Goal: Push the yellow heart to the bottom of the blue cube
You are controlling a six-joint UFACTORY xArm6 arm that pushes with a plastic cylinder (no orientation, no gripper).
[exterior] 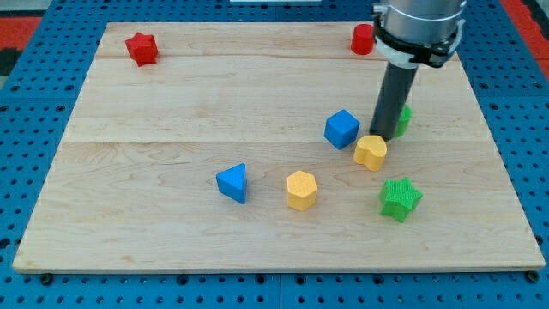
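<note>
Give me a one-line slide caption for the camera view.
My tip sits just above the yellow heart, right of the blue cube.

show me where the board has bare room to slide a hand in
Bare wood: the wooden board's left half between red star block and blue triangular block, plus the bottom strip. Crowded: my tip stands amid blue cube, yellow heart and a half-hidden green block.

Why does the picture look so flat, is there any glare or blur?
Camera view: even, soft light, only faint shadows beside the blocks, such as the yellow heart and blue cube; no glare on the wooden board; everything is sharp, including my tip just above the heart.
</note>
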